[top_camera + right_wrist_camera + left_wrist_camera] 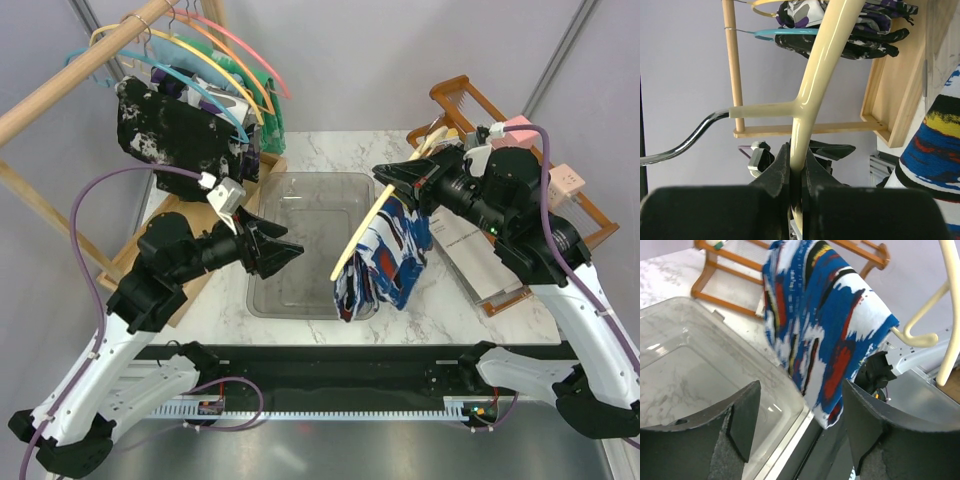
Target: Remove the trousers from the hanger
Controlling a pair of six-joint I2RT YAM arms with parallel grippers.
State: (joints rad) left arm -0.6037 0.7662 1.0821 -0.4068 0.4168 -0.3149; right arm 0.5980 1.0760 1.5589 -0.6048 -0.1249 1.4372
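I have free air between my left end effector [290, 245] and the trousers [385, 255], above the clear bin [315, 200] in mid-frame. The trousers, draped over the hanger [372, 218], hang across the bin's right rim and block that side. A black garment [175, 135] crowds the upper left; a wooden rack [462, 92] occupies the worktop [430, 305] at right.
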